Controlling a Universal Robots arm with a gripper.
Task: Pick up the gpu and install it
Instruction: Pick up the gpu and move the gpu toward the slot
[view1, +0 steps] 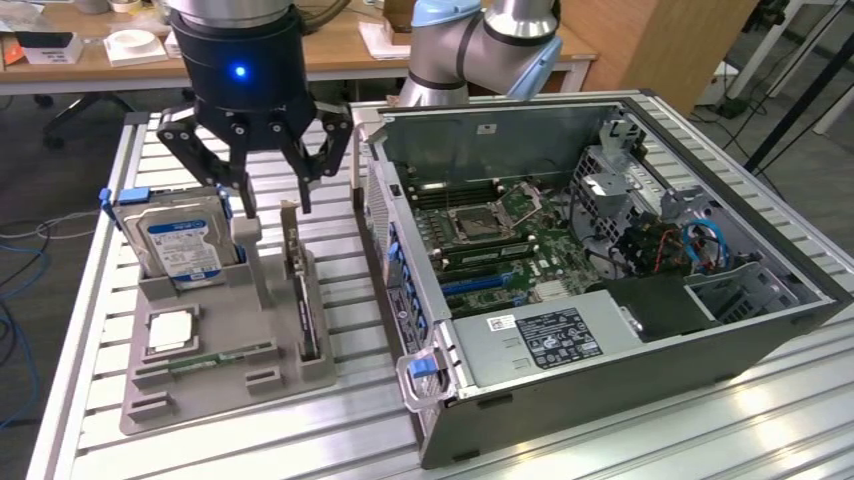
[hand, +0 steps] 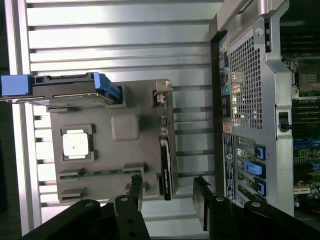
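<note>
Main worry: snagging; with the black linkage-fingered claw (view1: 276, 205) spread wide and gripping nothing, easy to land a fingertip on top of the silvery bracket end of the thin dark circuit-card gpu (view1: 306, 305) instead of straddling the card cleanly; could also twist or tip the card in its slot if pinched off-centre, being skinny and stood on edge; might clip the boxy hard drive with the blue-white label (view1: 180, 240) too, parked upright just beside, toward the exterior view's left, in the same grey plastic holder tray (view1: 174, 410).

Pose-wise: hanging straight down from the upper left of the exterior view, hovering just above the gpu's bracket end; in the wrist view, one finger either side of the card's line, apparently touching nothing; gpu sitting along the tray edge on the exterior view's right, near the open dark metal computer case (view1: 467, 140) lying on the slatted aluminium table (view1: 360, 420); not installed yet.
</note>
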